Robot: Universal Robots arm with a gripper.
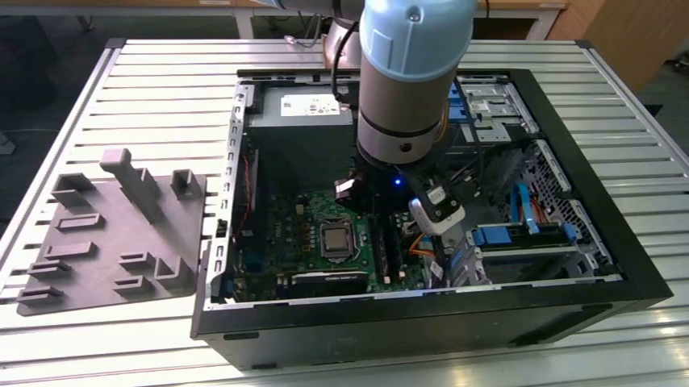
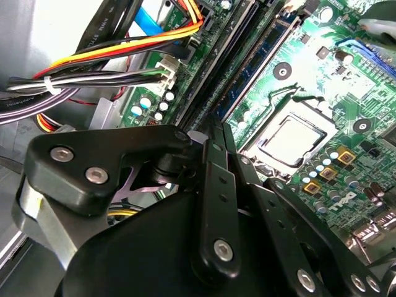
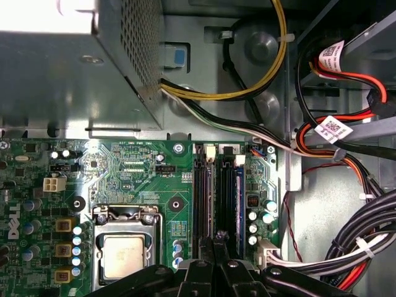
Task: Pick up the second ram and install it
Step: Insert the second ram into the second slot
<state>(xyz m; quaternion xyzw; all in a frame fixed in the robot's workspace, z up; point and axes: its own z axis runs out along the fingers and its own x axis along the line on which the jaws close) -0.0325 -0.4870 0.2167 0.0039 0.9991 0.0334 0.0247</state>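
Exterior view: an open computer case [image 1: 635,282] is laid flat on a slatted surface [image 1: 161,81], and a grey moulded tray [image 1: 97,266] is set just beside it at the case's 9 o'clock. The arm [image 1: 415,64] is lowered into the case from 12 o'clock, its lower end being over the motherboard at about 3 o'clock of the processor [image 1: 337,239]. In both wrist views the claw [image 3: 215,244] [image 2: 213,133] is seen drawn nearly closed, its black fingers [image 3: 199,272] brought together with no clear gap between them, directly above the row of long black memory sockets [image 3: 203,192]. In the first wrist view the second ram [image 3: 218,198] is seen edge-on as a thin dark stick standing in line with those sockets, running away from the fingertips. Whether it is pinched by the claw or already seated in a socket cannot be told. Bundled cables [image 3: 346,154] are draped beside the board on the far side of the sockets from the processor.
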